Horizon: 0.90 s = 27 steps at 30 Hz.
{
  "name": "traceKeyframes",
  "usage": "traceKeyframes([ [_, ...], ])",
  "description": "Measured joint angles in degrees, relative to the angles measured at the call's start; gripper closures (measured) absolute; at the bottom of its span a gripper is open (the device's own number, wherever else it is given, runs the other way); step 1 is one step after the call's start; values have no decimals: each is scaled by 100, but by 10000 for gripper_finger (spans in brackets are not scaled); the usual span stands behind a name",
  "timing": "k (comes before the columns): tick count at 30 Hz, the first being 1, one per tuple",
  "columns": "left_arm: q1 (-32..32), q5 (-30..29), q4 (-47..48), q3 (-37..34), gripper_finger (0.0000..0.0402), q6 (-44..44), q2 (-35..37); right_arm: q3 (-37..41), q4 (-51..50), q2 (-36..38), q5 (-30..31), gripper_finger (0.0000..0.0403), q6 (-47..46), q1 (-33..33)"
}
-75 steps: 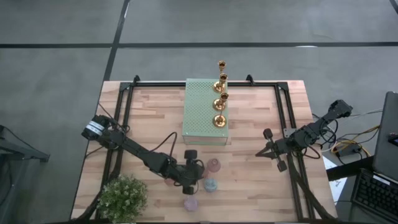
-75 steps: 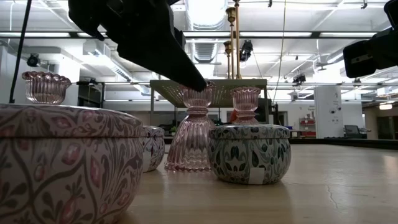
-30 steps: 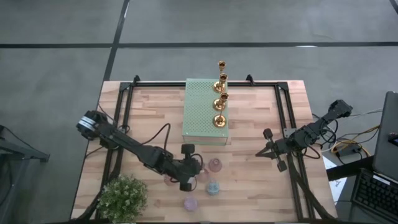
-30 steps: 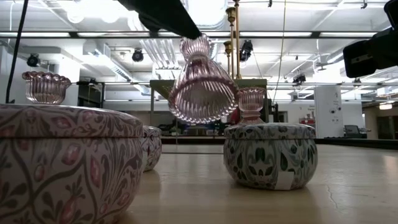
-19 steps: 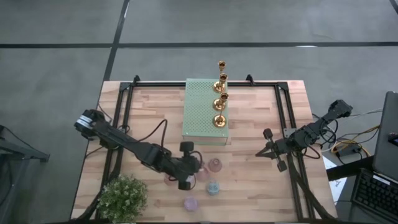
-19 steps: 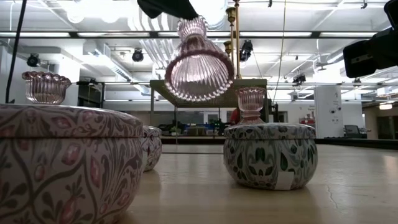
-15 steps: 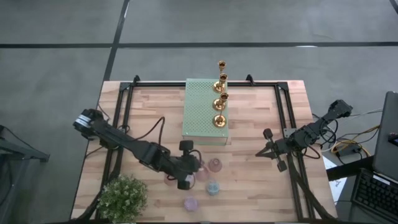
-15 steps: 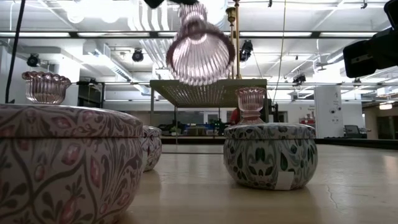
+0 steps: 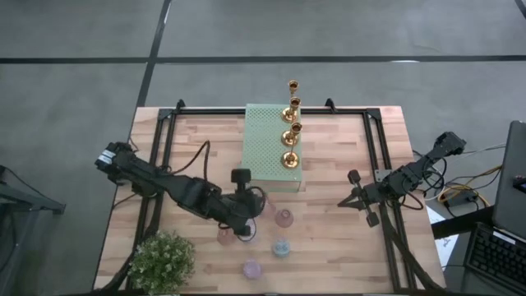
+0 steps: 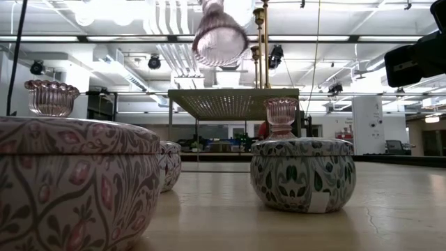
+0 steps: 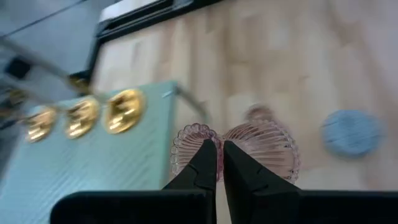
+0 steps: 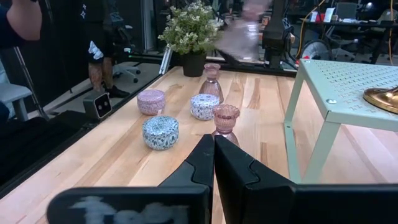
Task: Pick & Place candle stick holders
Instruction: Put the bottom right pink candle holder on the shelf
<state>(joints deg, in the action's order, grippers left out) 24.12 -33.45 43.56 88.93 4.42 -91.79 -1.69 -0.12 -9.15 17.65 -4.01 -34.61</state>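
Left claw (image 11: 220, 151) is clamped tight on a ribbed pink glass holder (image 11: 261, 149), airborne over the bench's middle beside the green block (image 9: 271, 148); judged rigid, slick, breakable, best gripped at its narrow neck.

Pink glass holder (image 10: 220, 36): top cut off by the low view's upper edge, so the grip on it goes unseen there.
Left gripper (image 11: 217, 163): fingertips cover the middle of the holder it clamps; the wrist picture is smeared.
Gold holders (image 11: 124, 111): soft gold blobs in the left wrist view, stems lost.
Big patterned tin (image 10: 73, 183): cut off at 9 and 6 o'clock.
Moving arm (image 12: 249, 28): just a blur near 12 o'clock.
Person (image 12: 22, 22): only partly in frame.
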Motion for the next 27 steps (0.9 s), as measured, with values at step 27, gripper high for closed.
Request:
traceKeyframes([
  [27, -3300, -631, -1070, -12, 388, -2330, -7, 0, 0, 0, -1, 394, 0, 1],
])
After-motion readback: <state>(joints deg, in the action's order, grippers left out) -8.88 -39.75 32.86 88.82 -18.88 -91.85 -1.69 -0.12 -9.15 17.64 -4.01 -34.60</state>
